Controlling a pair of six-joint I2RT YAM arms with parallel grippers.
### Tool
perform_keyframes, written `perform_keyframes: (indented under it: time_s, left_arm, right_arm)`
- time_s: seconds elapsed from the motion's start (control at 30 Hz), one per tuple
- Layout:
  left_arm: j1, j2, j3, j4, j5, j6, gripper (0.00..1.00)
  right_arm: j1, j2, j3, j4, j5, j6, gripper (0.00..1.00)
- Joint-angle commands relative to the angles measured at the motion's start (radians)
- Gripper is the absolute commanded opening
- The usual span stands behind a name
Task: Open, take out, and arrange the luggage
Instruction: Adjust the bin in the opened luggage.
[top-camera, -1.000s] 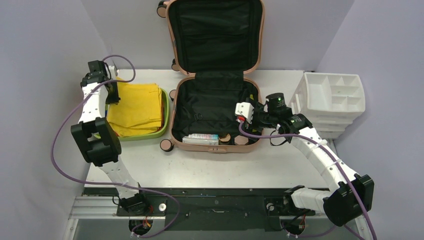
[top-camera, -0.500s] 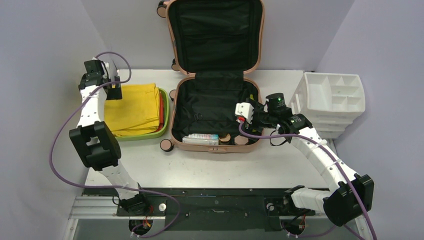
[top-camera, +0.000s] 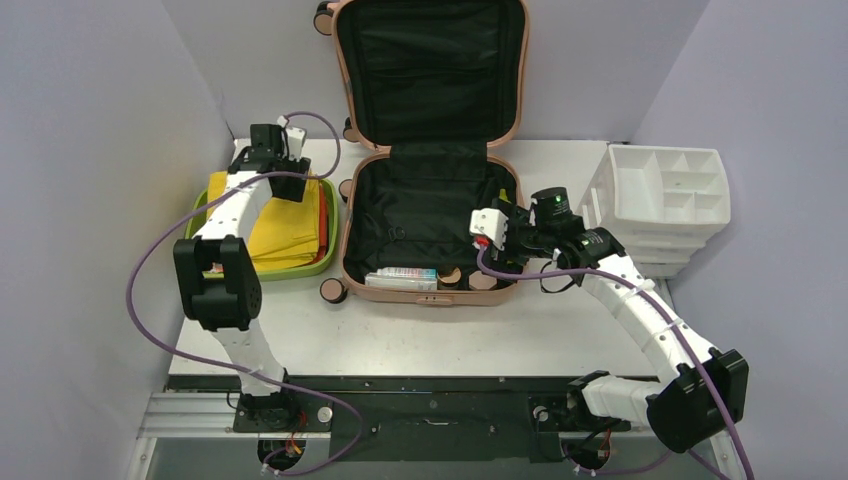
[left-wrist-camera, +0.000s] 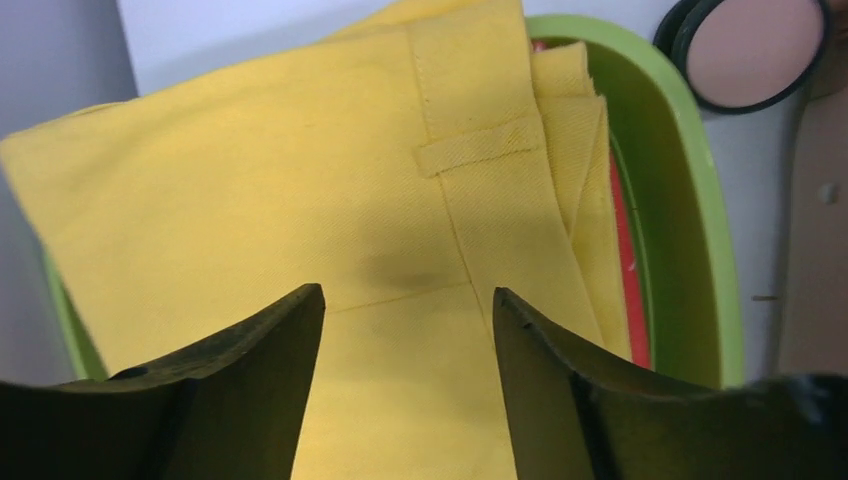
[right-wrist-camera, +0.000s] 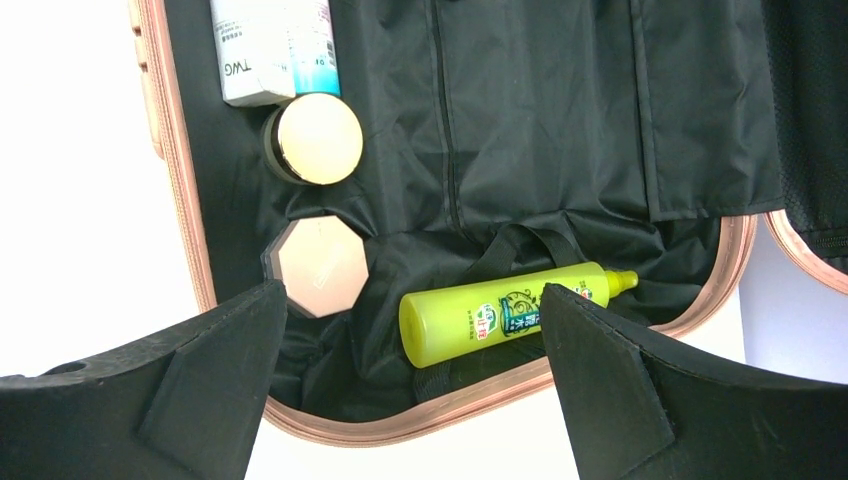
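From above, the luggage is seen open at centre, the right gripper over its right side, the left gripper leftward above the green tub.

Left wrist: jaws parted, empty, over yellow cloth.

Right wrist: jaws wide, empty; a lime bottle, hidden from above, is shown lying along the right wall.

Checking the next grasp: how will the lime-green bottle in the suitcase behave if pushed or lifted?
The lime-green bottle lies on its side, round-bodied: probably rolls when nudged. Its glossy plastic may slip when gripped. The wrinkled lining beneath could damp rolling.
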Motion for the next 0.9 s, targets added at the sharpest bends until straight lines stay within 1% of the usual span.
perform_keyframes:
  time_s: [0.0,0.03,0.1,0.2,0.27,0.37,0.53,0.63,0.67,0.7,0.73,0.77,0.8,0.83,0.87]
  left_arm:
    - [0.004,0.088,0.010,0.035,0.004,0.031,0.53]
    - [0.003,0.101,0.005,0.030,0.018,0.034,0.47]
    - [-0.002,0.104,-0.026,0.016,0.035,0.037,0.42]
    - [-0.003,0.075,-0.105,0.005,0.056,0.048,0.40]
    - [-0.036,0.050,-0.153,-0.005,0.073,0.060,0.39]
    - [-0.045,0.015,-0.219,-0.027,0.103,0.077,0.37]
    - [-0.046,-0.038,-0.258,-0.055,0.115,0.102,0.36]
    - [-0.041,-0.065,-0.228,-0.042,0.108,0.088,0.46]
    - [-0.039,-0.076,-0.212,-0.043,0.108,0.076,0.55]
    - [-0.039,-0.082,-0.173,-0.051,0.109,0.069,0.62]
    - [-0.039,-0.098,-0.154,-0.053,0.114,0.062,0.76]
    - [-0.039,-0.110,-0.115,-0.058,0.114,0.047,0.82]
    - [-0.043,-0.132,-0.096,-0.062,0.147,0.031,0.97]
    - [-0.044,-0.147,-0.062,-0.070,0.163,0.024,1.00]
    - [-0.050,-0.177,-0.048,-0.074,0.201,0.013,0.97]
  right_arm:
    - [-0.010,-0.059,0.037,-0.034,0.024,-0.054,0.92]
    - [-0.013,-0.066,0.035,-0.037,0.029,-0.059,0.92]
    - [-0.022,-0.085,0.030,-0.047,0.030,-0.069,0.93]
    - [-0.031,-0.104,0.028,-0.058,0.031,-0.082,0.93]
    - [-0.033,-0.107,0.033,-0.064,0.031,-0.084,0.93]
    - [-0.035,-0.108,0.046,-0.069,0.032,-0.086,0.93]
    - [-0.041,-0.114,0.065,-0.060,0.069,-0.055,0.93]
    - [-0.053,-0.113,0.078,-0.023,0.099,0.012,0.93]
    - [-0.063,-0.112,0.083,-0.014,0.114,0.070,0.93]
    - [-0.074,-0.113,0.096,0.000,0.125,0.104,0.93]
    - [-0.078,-0.113,0.103,0.005,0.152,0.164,0.93]
    - [-0.086,-0.114,0.122,0.006,0.174,0.197,0.93]
    - [-0.090,-0.115,0.132,0.003,0.226,0.263,0.93]
    - [-0.100,-0.116,0.153,-0.016,0.256,0.289,0.93]
    - [-0.107,-0.117,0.164,-0.033,0.309,0.320,0.93]
